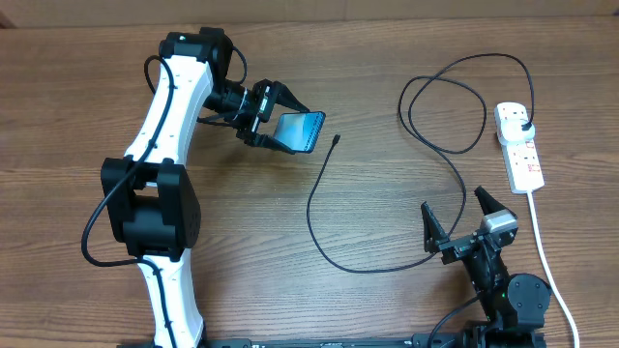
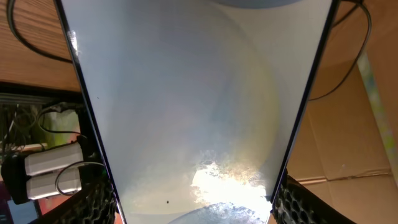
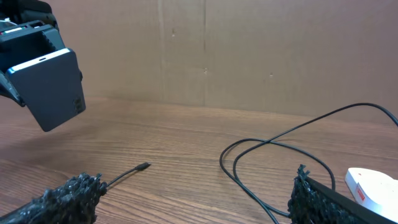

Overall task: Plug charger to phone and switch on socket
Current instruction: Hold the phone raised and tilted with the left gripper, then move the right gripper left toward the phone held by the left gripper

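Your left gripper (image 1: 280,126) is clamped on the phone (image 1: 302,131), which is lifted off the table toward the far edge. The charger (image 1: 309,208) ends in a connector tip (image 1: 334,141) just right of the phone — the tip points roughly farward. Your right gripper (image 1: 456,217), jaws wide and empty, waits at the near edge — bare wood lies between it and the tip. The socket (image 1: 522,155) hugs the right edge.
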Controlling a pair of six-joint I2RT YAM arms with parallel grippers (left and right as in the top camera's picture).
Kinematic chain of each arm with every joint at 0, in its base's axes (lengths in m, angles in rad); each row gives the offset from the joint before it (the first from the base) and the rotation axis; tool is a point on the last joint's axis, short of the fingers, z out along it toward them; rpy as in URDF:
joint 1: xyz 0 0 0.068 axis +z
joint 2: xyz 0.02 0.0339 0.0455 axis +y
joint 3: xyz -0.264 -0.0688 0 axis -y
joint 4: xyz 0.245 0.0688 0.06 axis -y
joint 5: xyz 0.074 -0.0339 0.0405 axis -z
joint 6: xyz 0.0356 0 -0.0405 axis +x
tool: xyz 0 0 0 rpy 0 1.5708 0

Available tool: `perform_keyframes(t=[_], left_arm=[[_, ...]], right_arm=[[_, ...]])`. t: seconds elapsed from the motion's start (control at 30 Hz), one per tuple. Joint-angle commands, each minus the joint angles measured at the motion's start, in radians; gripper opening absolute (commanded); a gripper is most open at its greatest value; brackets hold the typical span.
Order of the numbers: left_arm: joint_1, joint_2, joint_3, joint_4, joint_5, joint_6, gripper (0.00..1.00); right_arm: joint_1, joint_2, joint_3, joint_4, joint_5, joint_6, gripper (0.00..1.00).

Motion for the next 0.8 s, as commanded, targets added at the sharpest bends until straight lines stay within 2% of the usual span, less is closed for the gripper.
perform_keyframes(t=[0.0, 0.13, 0.3, 0.47, 0.67, 0.77], left_arm=[[-0.006, -0.002, 0.031, -0.003, 0.100, -0.014, 0.44], [-0.006, -0.002, 0.031, -0.003, 0.126, -0.014, 0.43], [-0.006, -0.002, 0.031, -0.003, 0.136, -0.013, 0.42], [-0.006, -0.002, 0.031, -0.003, 0.135, 0.003, 0.40], [-0.007, -0.002, 0.031, -0.002, 0.049, 0.009, 0.38], [-0.007, -0.002, 0.031, -0.003, -0.030, 0.009, 0.28]], right_arm=[[0.005, -0.009, -0.011, 0.006, 0.011, 0.030, 1.00], [0.005, -0.007, -0.010, 0.003, 0.013, 0.243, 1.00], [0.005, 0.014, -0.010, 0.003, -0.006, 0.374, 1.00], [0.004, 0.064, 0.028, -0.034, -0.105, 0.390, 1.00], [0.004, 0.201, 0.212, -0.133, -0.106, 0.392, 1.00], [0.004, 0.300, 0.330, -0.207, -0.119, 0.388, 1.00]])
